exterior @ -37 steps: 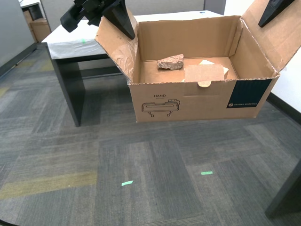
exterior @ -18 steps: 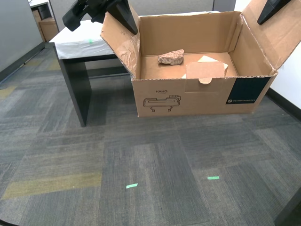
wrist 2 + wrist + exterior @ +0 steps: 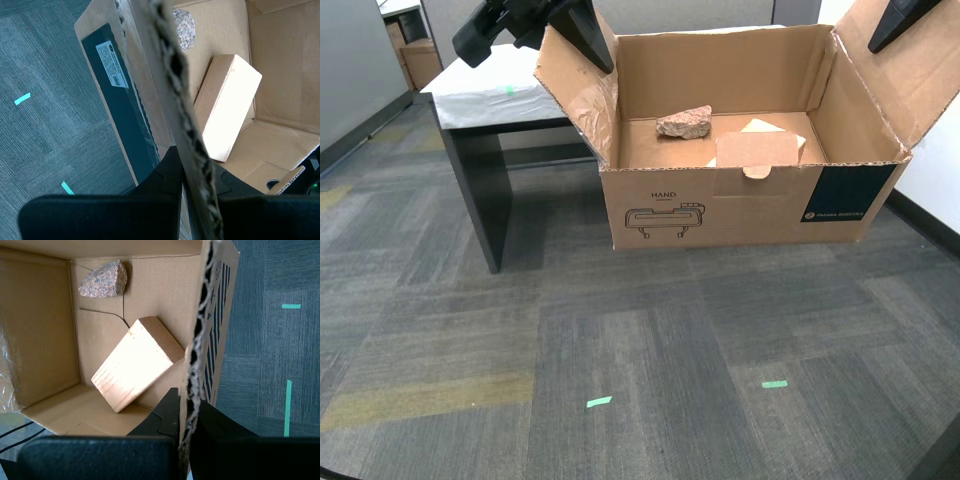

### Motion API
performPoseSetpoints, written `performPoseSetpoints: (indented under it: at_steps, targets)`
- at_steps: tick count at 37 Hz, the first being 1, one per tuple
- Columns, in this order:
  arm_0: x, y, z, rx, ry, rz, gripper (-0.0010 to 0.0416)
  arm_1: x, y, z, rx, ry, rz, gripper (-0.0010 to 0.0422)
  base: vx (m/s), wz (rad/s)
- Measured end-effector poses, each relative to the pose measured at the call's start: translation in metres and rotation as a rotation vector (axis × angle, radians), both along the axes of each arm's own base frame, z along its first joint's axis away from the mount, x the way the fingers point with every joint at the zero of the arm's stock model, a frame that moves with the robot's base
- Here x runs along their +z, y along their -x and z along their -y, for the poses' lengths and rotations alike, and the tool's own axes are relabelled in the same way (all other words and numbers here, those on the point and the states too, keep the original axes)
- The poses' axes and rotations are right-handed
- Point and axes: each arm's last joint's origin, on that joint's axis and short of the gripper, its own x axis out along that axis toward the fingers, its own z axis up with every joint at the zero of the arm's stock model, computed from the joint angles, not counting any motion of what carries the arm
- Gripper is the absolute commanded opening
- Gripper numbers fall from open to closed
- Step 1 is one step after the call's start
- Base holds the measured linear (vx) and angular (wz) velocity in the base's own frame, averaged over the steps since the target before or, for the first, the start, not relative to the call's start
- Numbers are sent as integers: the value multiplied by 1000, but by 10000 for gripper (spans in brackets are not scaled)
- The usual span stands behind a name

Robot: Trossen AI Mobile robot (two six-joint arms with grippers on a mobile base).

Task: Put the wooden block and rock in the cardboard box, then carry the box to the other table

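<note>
Both grippers pinch opposite flaps of the cardboard box [image 3: 740, 215], my first gripper [image 3: 186, 412] and my second gripper [image 3: 192, 175]; the cloth-covered table [image 3: 490, 95] lies beyond it.

Rock [image 3: 684, 122] and block [image 3: 758, 128] lie apart inside the box [image 3: 740, 205]; table [image 3: 485, 92] stands behind, toward the exterior view's left

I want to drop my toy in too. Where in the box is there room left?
The cardboard box floor is bare along the wall on the exterior view's left, beside the rock. The rock and wooden block crowd the middle. My first gripper and second gripper each pinch a flap.
</note>
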Motion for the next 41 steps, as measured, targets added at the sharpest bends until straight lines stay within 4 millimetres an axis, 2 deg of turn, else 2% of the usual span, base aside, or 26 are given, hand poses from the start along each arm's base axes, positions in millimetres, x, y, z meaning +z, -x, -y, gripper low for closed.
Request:
performPoseSetpoints:
  at_steps: [41]
  targets:
    - [-1, 1, 0, 22, 13, 0, -1, 0, 1, 2, 21, 12, -17, -1, 122, -37]
